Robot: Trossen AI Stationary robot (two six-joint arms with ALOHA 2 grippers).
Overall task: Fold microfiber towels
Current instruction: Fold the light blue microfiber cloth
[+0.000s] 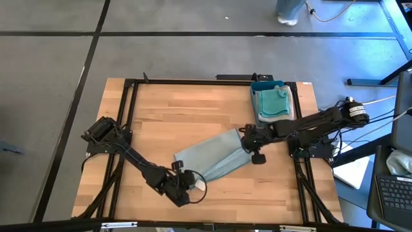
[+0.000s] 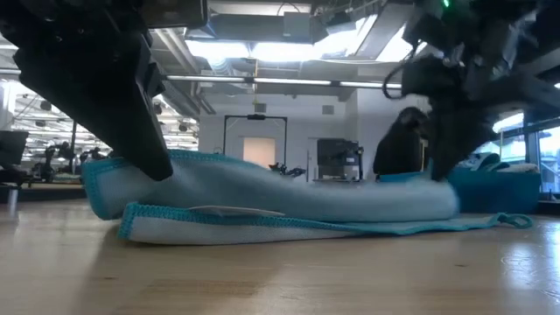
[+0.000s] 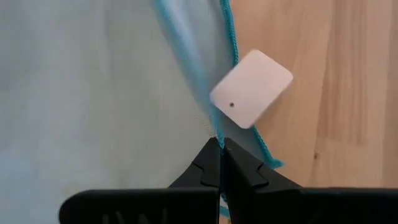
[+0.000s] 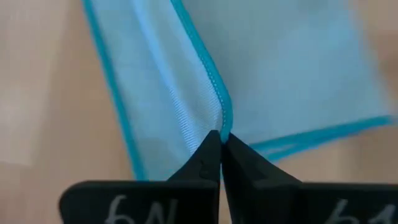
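Both end effectors, left (image 3: 220,144) and right (image 4: 221,135), pinch one pale towel (image 1: 215,156); folded towels (image 1: 273,102) fill one tray (image 1: 255,87).

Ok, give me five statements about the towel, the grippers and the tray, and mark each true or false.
1. The left gripper is shut on the towel's edge. True.
2. The right gripper hangs open above the towel. False: it is shut on the teal-trimmed edge.
3. A white tag lies beside the left gripper. True.
4. The blue tray holds nothing. False: folded towels lie in it.
5. The towel on the table lies fully flat. False: the low view shows it doubled over.
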